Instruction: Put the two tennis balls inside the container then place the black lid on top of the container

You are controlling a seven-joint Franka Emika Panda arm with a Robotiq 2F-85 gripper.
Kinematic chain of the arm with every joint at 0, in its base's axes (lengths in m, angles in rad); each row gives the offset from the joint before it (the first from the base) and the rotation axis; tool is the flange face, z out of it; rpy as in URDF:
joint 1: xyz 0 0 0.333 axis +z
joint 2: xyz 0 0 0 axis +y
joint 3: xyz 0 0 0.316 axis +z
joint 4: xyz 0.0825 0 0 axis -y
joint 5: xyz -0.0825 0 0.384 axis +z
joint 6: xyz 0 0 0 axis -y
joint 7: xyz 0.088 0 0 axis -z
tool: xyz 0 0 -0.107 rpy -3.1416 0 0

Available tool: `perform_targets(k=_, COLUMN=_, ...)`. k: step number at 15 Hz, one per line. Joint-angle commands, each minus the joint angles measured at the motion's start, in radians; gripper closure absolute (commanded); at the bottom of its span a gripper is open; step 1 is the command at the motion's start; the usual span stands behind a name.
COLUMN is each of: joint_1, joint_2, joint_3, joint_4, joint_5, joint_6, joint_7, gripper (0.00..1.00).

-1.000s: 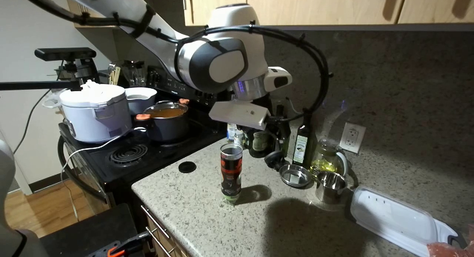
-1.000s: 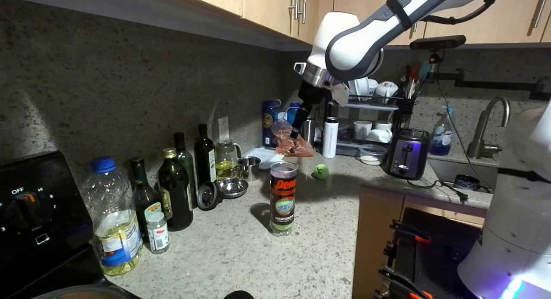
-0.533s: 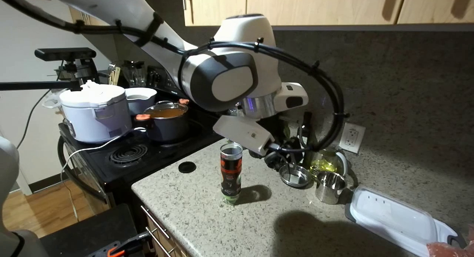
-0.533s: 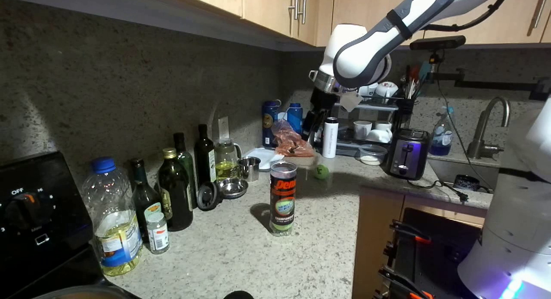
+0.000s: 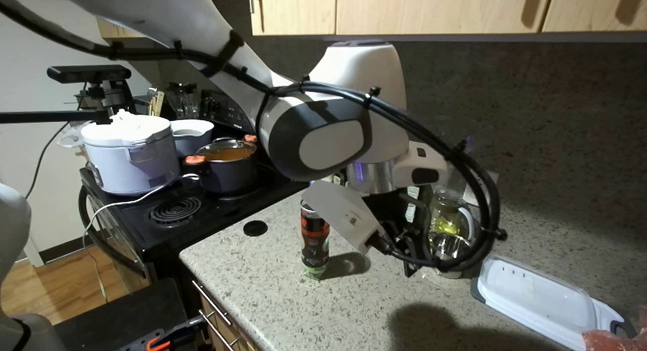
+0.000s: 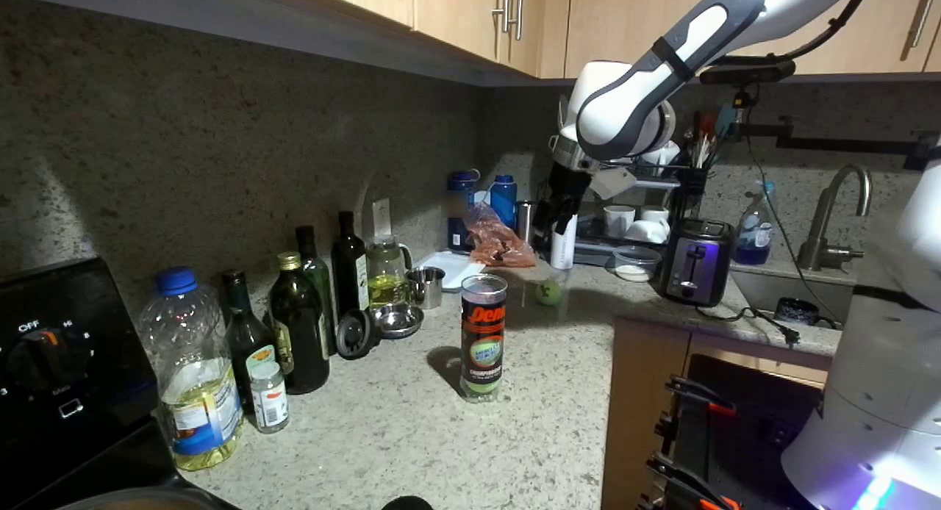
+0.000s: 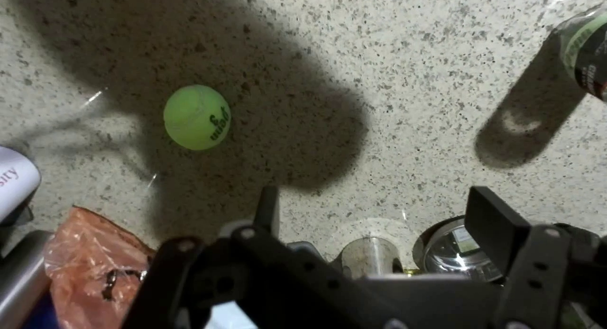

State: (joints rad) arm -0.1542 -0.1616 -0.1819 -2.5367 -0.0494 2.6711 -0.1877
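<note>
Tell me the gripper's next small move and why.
I'd likely shift the open, empty gripper sideways until it lines up above the loose tennis ball. In the wrist view that ball rests on the counter, outside the space between the jaws. What looks like another ball shows at the bottom of the tube, while the black lid lies apart, so this ball probably goes in next.

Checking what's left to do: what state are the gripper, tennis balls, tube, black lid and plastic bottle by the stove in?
Gripper: open, empty.
Tube: upright, uncovered.
Tennis ball: loose on the counter.
Second ball: inside the tube.
Black lid: off, flat on the counter.
Plastic bottle: upright, capped, partly full.
</note>
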Motion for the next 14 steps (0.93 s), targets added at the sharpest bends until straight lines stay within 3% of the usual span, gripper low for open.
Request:
perform_targets(k=1, joint_1=-0.009, joint_2=0.056, joint_3=-0.024, joint_4=0.019, joint_5=0.045, joint_6=0.026, joint_7=0.002, gripper=0.00)
perform_targets(k=9, joint_1=-0.044, joint_2=0.203, joint_3=-0.051, joint_4=0.077, joint_5=0.104, joint_6=0.094, joint_7=0.024, gripper=0.00)
perform_targets(k=14, joint_1=-0.058, joint_2=0.208, joint_3=-0.043, joint_4=0.074, joint_5=0.092, joint_6=0.084, joint_7=0.006, gripper=0.00)
